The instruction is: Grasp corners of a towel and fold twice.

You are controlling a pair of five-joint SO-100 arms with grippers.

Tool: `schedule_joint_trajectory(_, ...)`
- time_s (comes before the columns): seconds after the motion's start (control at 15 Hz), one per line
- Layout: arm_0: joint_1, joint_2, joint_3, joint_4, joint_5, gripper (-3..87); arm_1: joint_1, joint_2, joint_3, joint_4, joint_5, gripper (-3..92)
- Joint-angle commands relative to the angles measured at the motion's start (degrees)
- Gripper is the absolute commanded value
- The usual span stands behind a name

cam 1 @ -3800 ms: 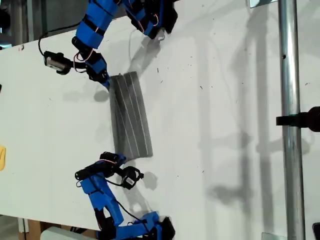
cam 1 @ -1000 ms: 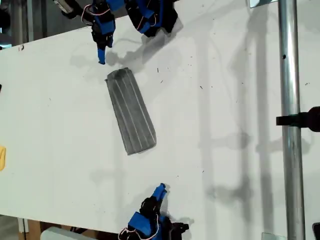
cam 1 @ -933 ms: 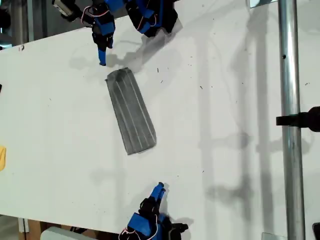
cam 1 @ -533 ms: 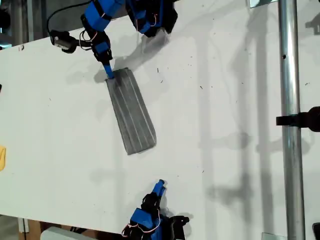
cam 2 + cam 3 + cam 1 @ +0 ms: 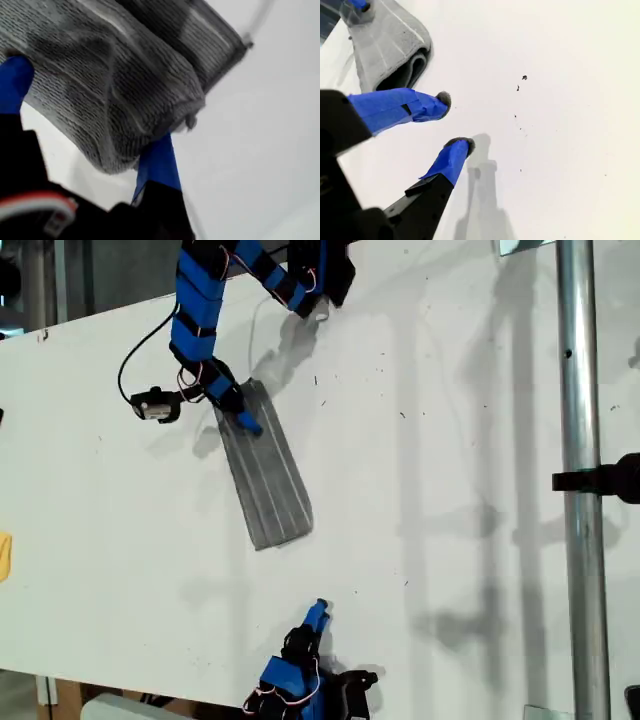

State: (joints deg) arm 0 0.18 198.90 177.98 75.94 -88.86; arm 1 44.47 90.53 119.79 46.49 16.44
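Observation:
The towel (image 5: 268,480) lies on the white table (image 5: 450,440) folded into a long grey striped strip, slanting down toward the exterior view's right. My first gripper (image 5: 246,424) has come down onto its upper end. Close up, that end of the towel (image 5: 125,75) bulges between the two blue fingers of my first gripper (image 5: 87,110), which stand wide apart, open. My second gripper (image 5: 318,612) hovers over bare table below the strip's lower end. Its fingers (image 5: 455,122) are open and hold nothing, with the towel's rolled end (image 5: 390,45) just beyond them.
A metal pole (image 5: 578,540) with a black clamp (image 5: 600,481) runs down the exterior view's right side. A yellow object (image 5: 4,555) sits at that view's left edge. Both arm bases stand at the table's top and bottom edges in the exterior view.
My first gripper swung down from the table's top edge onto the towel's upper end. The towel and my second gripper have stayed put over the last second.

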Motion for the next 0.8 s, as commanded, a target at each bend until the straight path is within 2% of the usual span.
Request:
schedule_joint_trajectory(0.0,-0.7,0.4,0.4,-0.5,0.3,13.1,-8.3,-7.4,-13.1,2.6,1.4,29.6)
schedule_joint_trajectory(0.07,-0.7,0.4,0.4,-0.5,0.2,13.0,-10.0,-12.7,-19.3,5.6,3.0,22.0)
schedule_joint_trajectory(0.13,-0.6,0.4,0.4,-0.5,0.2,12.8,-10.7,-17.1,-24.7,8.9,4.3,10.0)
schedule_joint_trajectory(0.2,-0.6,0.4,0.4,-0.5,0.2,12.7,-11.1,-19.6,-27.9,11.2,5.6,2.8)
schedule_joint_trajectory(0.27,-0.4,0.4,0.4,-0.5,0.1,12.6,-10.9,-19.9,-27.9,11.6,6.9,-0.2)
schedule_joint_trajectory(0.4,-0.5,0.4,0.4,-0.5,0.3,12.6,-10.8,-19.7,-27.6,15.1,10.1,-0.2)
schedule_joint_trajectory(0.47,-0.6,0.4,0.4,-0.5,0.4,12.6,-10.2,-17.2,-26.2,18.9,14.4,-0.2)
schedule_joint_trajectory(0.6,-0.4,0.4,0.4,-0.5,0.3,12.7,-8.0,-3.5,-20.4,29.0,25.6,-0.2)
schedule_joint_trajectory(0.73,-0.4,0.4,0.4,-0.6,0.4,12.9,-6.7,12.8,-19.8,40.0,31.4,-0.2)
